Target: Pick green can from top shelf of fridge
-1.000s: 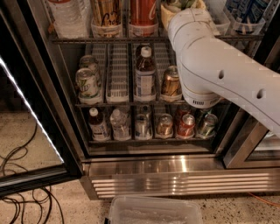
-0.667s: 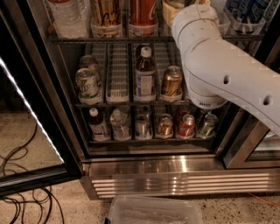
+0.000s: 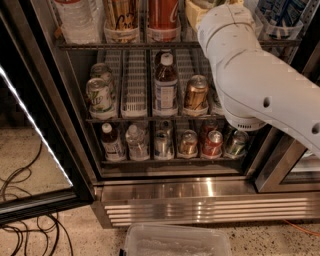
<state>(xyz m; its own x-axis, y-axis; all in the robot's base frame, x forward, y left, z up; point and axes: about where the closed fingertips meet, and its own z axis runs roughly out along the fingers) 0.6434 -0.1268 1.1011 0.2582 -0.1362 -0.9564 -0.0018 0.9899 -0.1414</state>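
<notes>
- Arm point(image 3: 250, 75) has shifted right, uncovering the bronze can point(image 3: 195, 93) just below the top shelf point(image 3: 125, 45).
- Gripper point(image 3: 196, 11) reaches onto the top shelf; I cannot tell its grip.

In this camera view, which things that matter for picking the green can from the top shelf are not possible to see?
Gripper: out of sight in the camera view; the white arm reaches to the upper edge and covers its own end.
Green can: not identifiable; the arm blocks the right part of the top shelf.
Red can on that shelf: top cut off by the upper edge.
</notes>
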